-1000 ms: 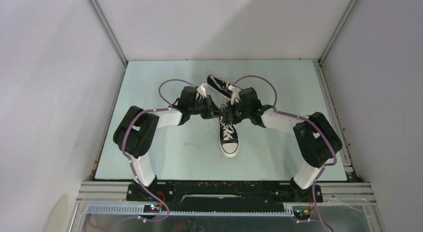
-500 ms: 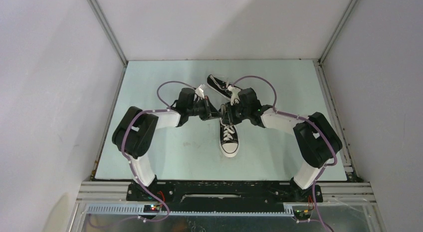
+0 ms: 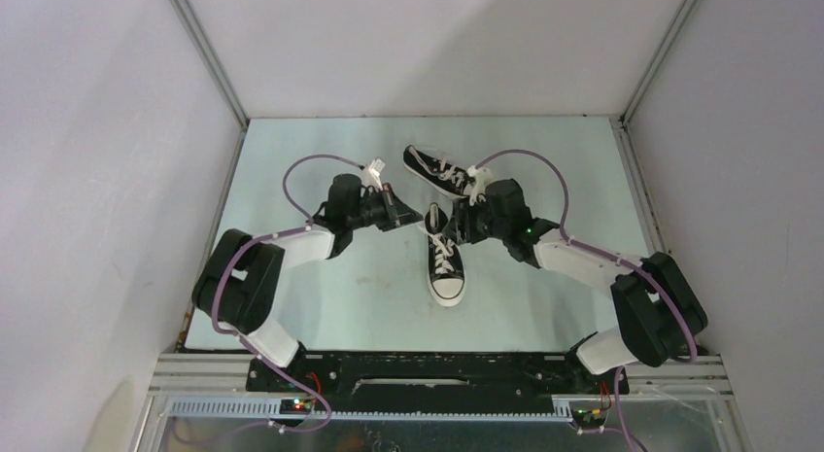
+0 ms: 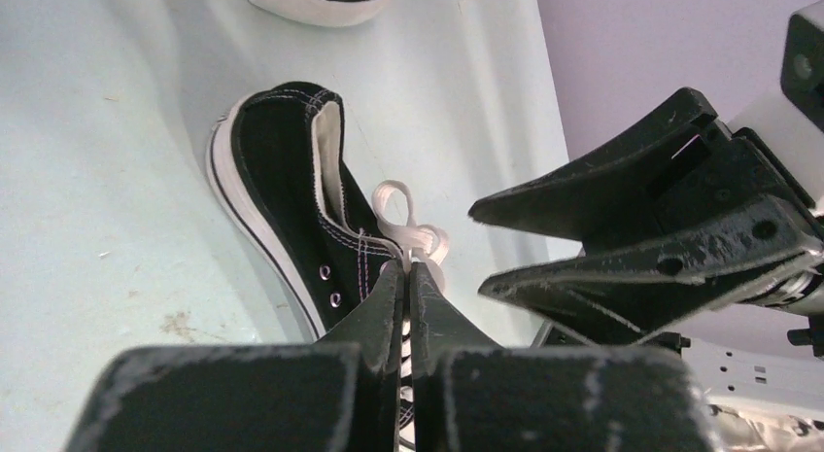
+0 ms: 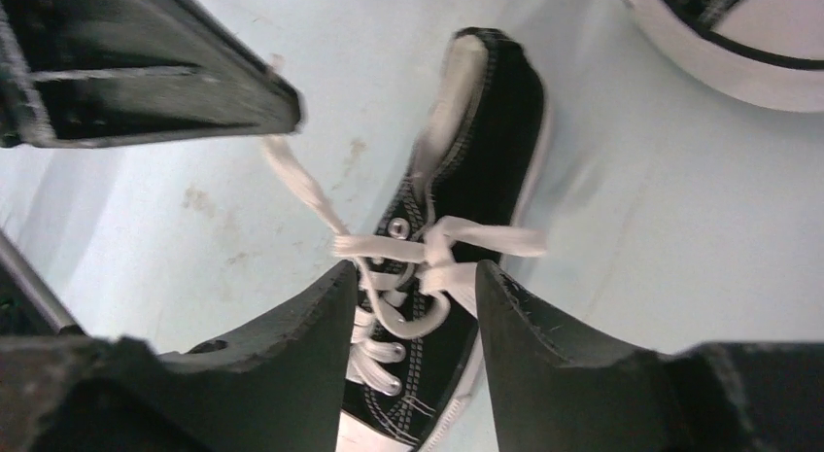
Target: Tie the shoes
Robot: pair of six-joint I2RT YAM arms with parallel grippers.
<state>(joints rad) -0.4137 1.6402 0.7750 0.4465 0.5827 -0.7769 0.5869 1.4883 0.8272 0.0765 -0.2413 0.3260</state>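
Near: small black canvas sneaker (image 3: 446,275), white-capped, mid pale green table (image 3: 321,301); light, soft, I judge. Its flat white lace (image 5: 301,190): limp, slippery, best pinched near the crossing. My left gripper (image 4: 408,267) clamped on one strand; right gripper (image 5: 413,274) spread astride the crossing, empty. Beyond: matching second sneaker (image 3: 429,168)

Near black sneaker (image 3: 446,269) stands upright, white laces (image 5: 428,248) loosely knotted; far sneaker (image 3: 434,170) lies crosswise behind it.

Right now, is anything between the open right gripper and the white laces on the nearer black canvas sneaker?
Nothing visible. The right gripper hangs open over the white laces of the black canvas sneaker; the left gripper, shut on one lace end, sits aside.
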